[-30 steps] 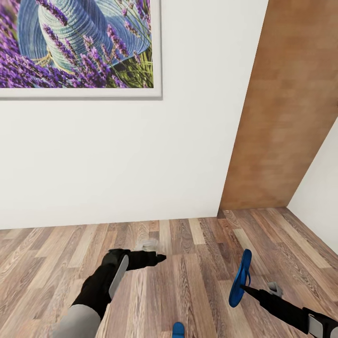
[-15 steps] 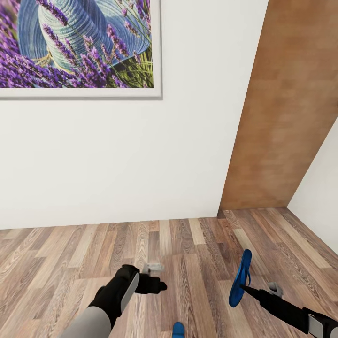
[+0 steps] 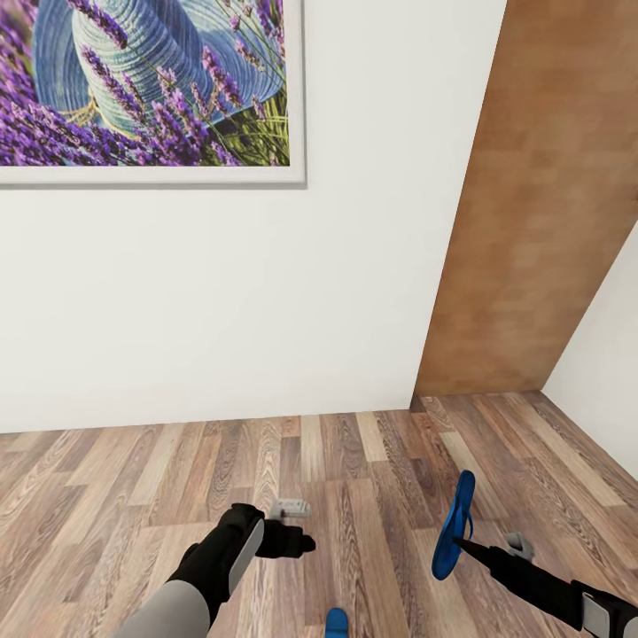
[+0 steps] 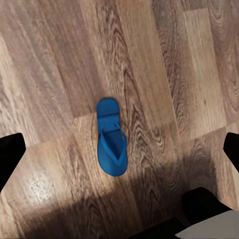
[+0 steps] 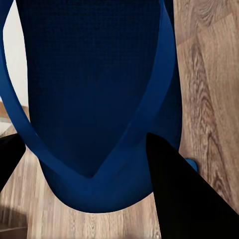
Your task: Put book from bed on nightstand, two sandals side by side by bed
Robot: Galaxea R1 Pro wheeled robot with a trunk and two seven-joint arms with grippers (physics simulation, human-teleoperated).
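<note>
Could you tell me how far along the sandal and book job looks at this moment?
Nothing looks finished. In hand: the right gripper holds one sandal off the wood floor. The second sandal lies flat below the open left gripper, unpicked. Left: pairing both by the bed, then the book.

One blue sandal (image 3: 454, 525) stood up on its edge above the wood floor (image 3: 372, 461), and the other sandal (image 4: 111, 137) lay flat on it.
</note>
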